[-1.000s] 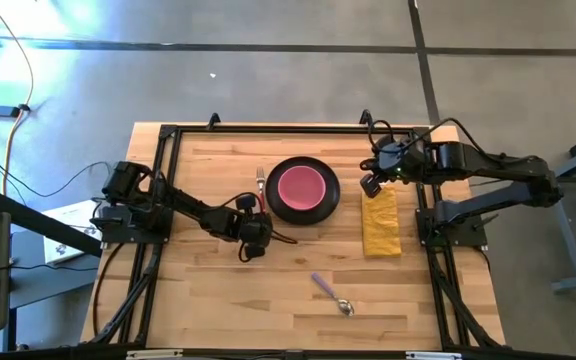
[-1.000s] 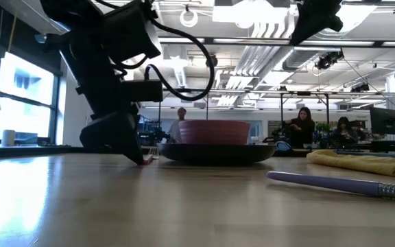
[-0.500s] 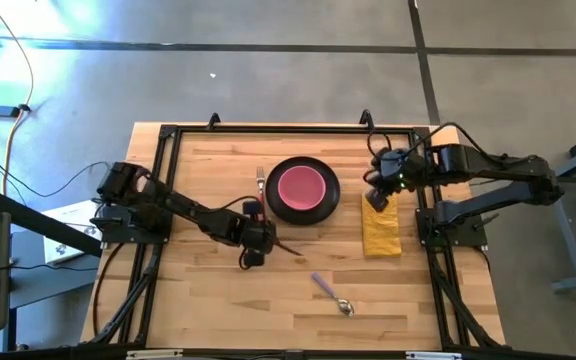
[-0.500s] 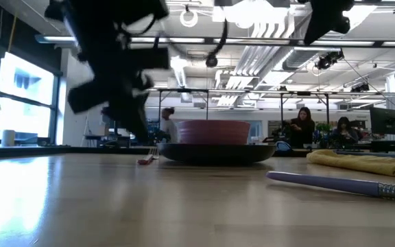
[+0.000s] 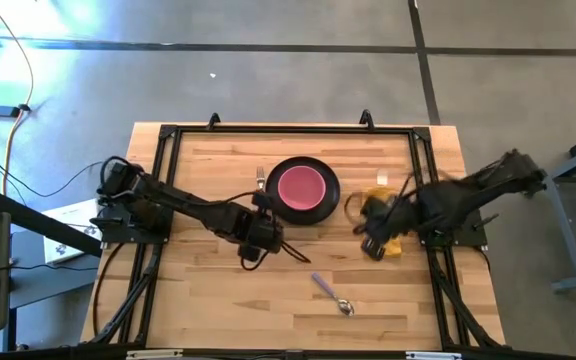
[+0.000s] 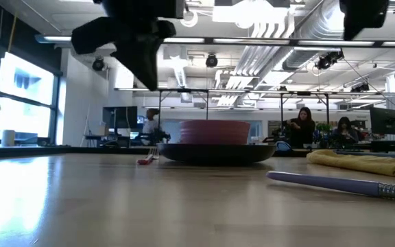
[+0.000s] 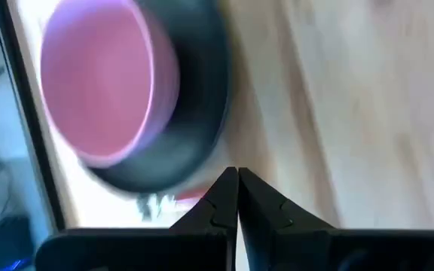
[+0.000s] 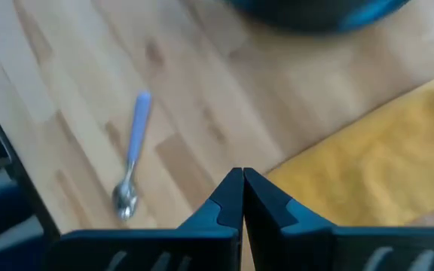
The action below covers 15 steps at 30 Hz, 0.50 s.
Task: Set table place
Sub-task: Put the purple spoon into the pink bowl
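The spoon [image 5: 333, 293] lies apart on the bench [image 5: 208, 300], light, stiff and slippery, best pinched by its purple handle, while both grippers hover with jaws clenched empty.

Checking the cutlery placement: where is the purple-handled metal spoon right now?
In the high view the purple-handled metal spoon lies alone on the light-wood table, toward the near edge, below and right of the dark round plate and left of the yellow napkin.

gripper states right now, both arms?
Left gripper: closed, holding nothing, raised beside the dark plate.
Right gripper: closed, holding nothing, above the yellow napkin.
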{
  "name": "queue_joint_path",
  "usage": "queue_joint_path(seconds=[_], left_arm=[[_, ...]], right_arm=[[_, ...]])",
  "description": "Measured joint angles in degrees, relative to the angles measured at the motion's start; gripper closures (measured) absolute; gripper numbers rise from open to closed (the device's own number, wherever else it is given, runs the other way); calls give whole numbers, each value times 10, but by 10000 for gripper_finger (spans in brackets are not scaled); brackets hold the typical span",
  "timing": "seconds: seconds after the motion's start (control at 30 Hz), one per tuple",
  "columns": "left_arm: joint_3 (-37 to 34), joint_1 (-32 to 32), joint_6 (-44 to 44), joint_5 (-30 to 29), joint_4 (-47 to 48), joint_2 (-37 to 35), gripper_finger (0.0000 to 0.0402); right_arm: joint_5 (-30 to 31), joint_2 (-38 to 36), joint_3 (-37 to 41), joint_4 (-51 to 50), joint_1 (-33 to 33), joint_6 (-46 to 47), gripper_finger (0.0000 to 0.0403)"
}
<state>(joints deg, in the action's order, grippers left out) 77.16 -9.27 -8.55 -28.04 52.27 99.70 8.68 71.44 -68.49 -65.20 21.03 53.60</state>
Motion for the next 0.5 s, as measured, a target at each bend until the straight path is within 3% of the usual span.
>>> queue_joint_path(seconds=[0.23, 0.5], left_arm=[[19, -2, 14, -5, 162, -30, 401], [19, -2, 9, 1, 260, -109, 402]], right_arm=[[-26, 113, 0, 85, 79, 72, 403], [-100, 208, 0, 225, 100, 160, 402]])
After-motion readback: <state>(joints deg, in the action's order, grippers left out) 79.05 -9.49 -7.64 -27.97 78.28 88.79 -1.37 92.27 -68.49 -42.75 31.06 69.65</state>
